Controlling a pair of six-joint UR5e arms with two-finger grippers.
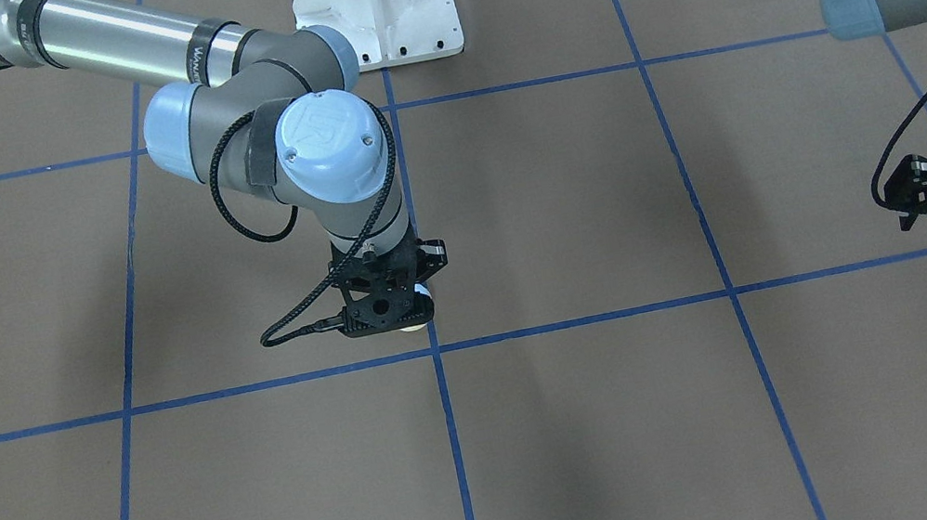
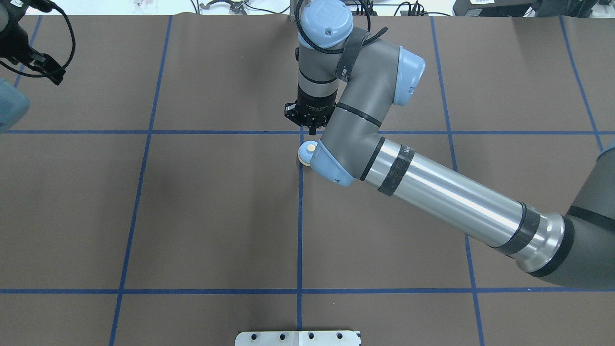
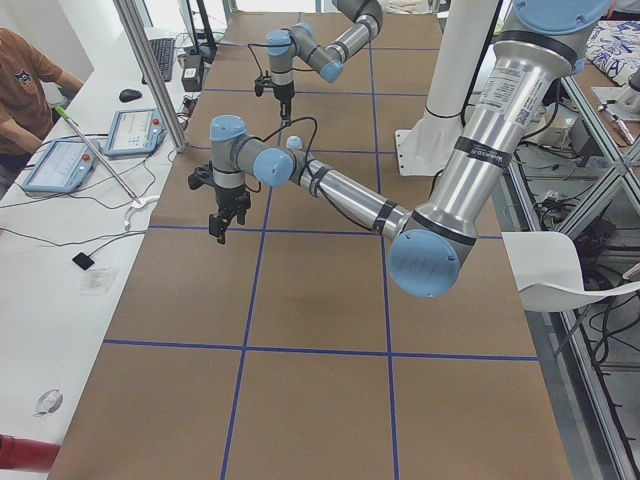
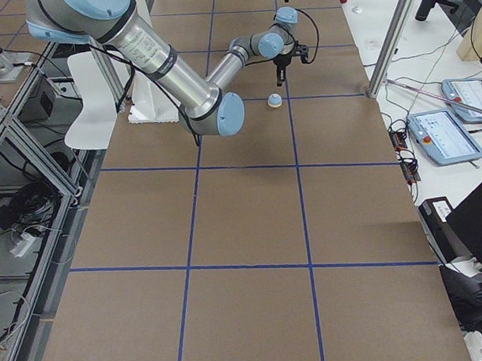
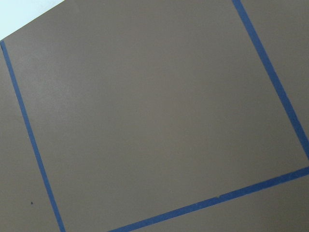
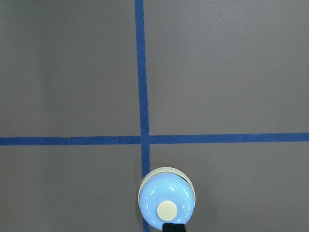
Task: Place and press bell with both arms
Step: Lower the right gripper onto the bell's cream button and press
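**A:** Risks from here?

**B:** The bell [image 6: 166,202] sits loose on the table [image 2: 216,216], on the blue tape line [image 6: 140,72] just beside the middle crossing. The right gripper [image 6: 174,227] hangs above it, fingers together, holding nothing. An off-centre press would land on the glossy dome, so the bell likely skids.

**A:** Left gripper [image 1: 924,197]?

**B:** Well apart, far left. It's wide open. The bell is a round, shiny light-blue dome with a matte cream button and base ring.

Bell [image 2: 306,153] on tape line [image 6: 143,96] near crossing; right pincer [image 2: 312,129] above it; left pincer [image 3: 220,230] well apart.
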